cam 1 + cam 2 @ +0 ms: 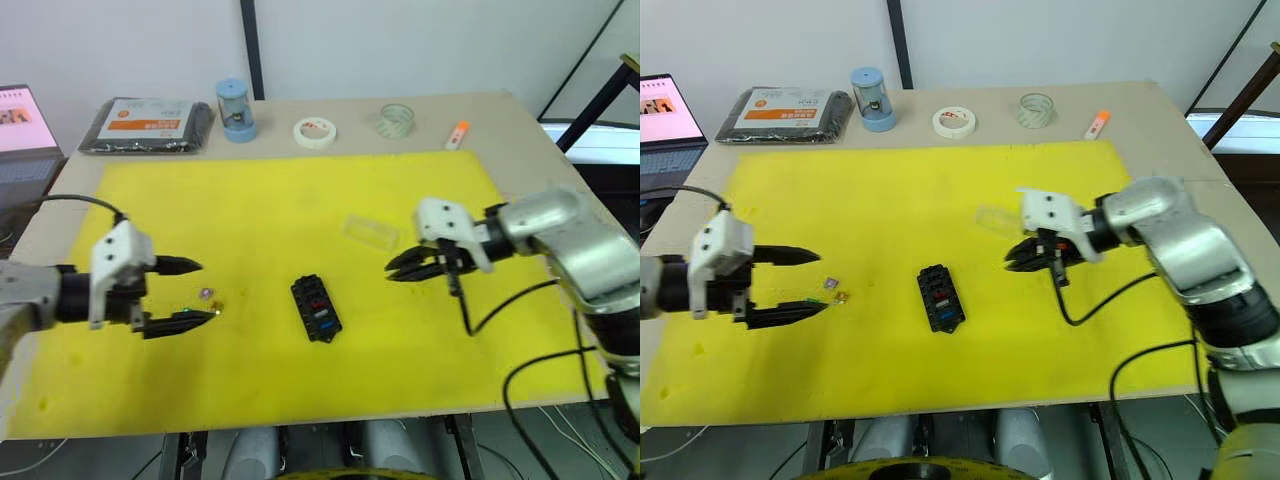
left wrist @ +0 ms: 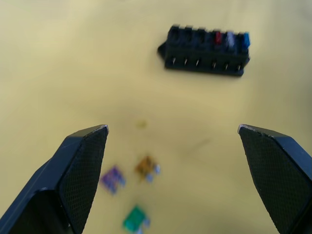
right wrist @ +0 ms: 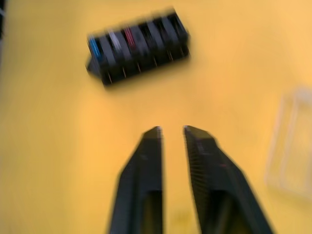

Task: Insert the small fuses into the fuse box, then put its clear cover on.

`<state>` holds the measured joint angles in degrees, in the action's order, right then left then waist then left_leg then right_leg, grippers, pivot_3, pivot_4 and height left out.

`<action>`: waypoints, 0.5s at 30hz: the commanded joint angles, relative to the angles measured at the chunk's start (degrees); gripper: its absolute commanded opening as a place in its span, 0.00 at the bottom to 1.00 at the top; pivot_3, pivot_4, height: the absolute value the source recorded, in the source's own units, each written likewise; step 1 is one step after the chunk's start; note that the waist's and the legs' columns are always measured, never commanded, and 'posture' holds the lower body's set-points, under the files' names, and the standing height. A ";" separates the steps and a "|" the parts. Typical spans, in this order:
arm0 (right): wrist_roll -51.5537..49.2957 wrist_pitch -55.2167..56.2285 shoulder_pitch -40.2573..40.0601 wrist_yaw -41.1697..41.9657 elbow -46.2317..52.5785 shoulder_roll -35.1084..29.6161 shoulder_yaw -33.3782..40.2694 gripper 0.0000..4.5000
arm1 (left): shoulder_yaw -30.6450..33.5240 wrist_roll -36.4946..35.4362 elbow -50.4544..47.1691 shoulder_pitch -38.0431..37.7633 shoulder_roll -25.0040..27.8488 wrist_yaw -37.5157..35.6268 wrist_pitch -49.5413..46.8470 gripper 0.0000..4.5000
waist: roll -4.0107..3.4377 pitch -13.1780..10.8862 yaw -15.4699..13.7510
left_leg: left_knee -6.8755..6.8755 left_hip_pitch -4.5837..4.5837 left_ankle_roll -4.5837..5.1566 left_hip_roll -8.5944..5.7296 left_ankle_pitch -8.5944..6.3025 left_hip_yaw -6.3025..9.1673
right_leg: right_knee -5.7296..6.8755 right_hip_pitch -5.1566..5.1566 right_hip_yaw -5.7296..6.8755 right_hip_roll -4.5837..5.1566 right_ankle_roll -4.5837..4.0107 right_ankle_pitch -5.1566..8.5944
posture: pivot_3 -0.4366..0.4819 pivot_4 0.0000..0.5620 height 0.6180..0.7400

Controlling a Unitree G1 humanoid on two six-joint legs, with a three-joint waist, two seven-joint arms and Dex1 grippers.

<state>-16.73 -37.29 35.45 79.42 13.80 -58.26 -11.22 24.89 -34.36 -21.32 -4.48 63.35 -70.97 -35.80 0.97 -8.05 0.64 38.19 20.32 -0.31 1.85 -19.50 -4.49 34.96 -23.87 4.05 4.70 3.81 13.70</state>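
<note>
- Fuse box (image 1: 316, 308) sits near the middle of the yellow mat (image 1: 280, 220) on the desk (image 1: 520, 130), between the two tools, touching neither; black ribbed plastic block, slots in rows.
- Head views show red and blue specks in the box, too small to count; left wrist view shows red, white and blue fuses seated at one end, remaining slots look dark.
- Loose small fuses (image 2: 131, 190) lie on the mat just beside the left tool (image 1: 188, 292): purple, amber-yellow and green in the left wrist view, blurred there; head views reduce them to tiny dots.
- Left tool: fingers (image 2: 80, 170) spread wide, nothing between them, pads textured black; loose fuses sit near the lower finger.
- Right tool (image 1: 402, 268): fingers (image 3: 146, 170) nearly pressed together, narrow gap, empty; hovers over bare mat to the right of the box.
- Clear cover (image 1: 371, 231) lies flat on the mat behind the box, near the right tool; transparent, edges faint, partly cut off at the frame edge in the right wrist view and smeared.
- Right wrist view is motion-blurred, box outlines soft.
- Back of desk: black flat packet (image 1: 148, 125) with orange label, blue cylindrical container (image 1: 235, 110), white tape roll (image 1: 314, 132), clear tape roll (image 1: 396, 120), small orange-white item (image 1: 457, 134), unclear what.
- Laptop screen (image 1: 25, 120) cut off at left edge.
</note>
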 commanded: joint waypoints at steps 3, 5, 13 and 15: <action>0.78 6.46 -6.03 2.01 -5.76 -8.38 7.56 0.61 | 9.68 6.83 10.27 -8.19 3.12 -6.77 7.82 1.00 | -0.03 -0.01 0.02 | -0.02 -0.01 0.09 0.01 -0.05 -0.06 | 0.00 -0.04 -0.01 0.00 -0.01 0.01 | 0.48 0.27 1.00; 1.20 8.28 -7.35 2.33 -8.56 -10.55 9.02 0.76 | 11.65 8.86 14.66 -10.86 3.61 -8.94 10.74 1.00 | -0.03 -0.02 0.18 | -0.03 0.02 0.09 0.01 -0.05 -0.12 | 0.01 -0.13 -0.02 0.00 -0.02 0.02 | 0.48 0.27 1.00; 5.07 16.88 -11.29 2.81 -19.15 -16.21 11.27 1.00 | 14.85 14.53 25.25 -15.81 4.81 -13.63 19.98 1.00 | -0.06 -0.03 -0.04 | -0.05 0.05 0.10 0.08 -0.06 -0.19 | 0.03 -0.21 -0.05 0.05 -0.18 0.10 | 0.48 0.27 1.00; 6.05 18.46 -12.00 2.61 -21.23 -17.03 11.46 1.00 | 14.90 15.54 27.56 -16.17 5.09 -14.32 21.98 1.00 | -0.08 -0.04 0.00 | -0.05 0.06 0.10 0.07 -0.06 -0.19 | 0.03 -0.22 -0.05 0.08 -0.18 0.10 | 0.48 0.27 1.00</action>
<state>-11.49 -20.42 23.12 81.94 -6.44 -73.78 -1.92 37.58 -19.68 5.22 -20.53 67.42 -84.52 -15.79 0.89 -8.10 0.64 38.13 20.38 -0.21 1.92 -19.57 -4.71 34.98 -24.09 4.00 4.78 3.64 13.81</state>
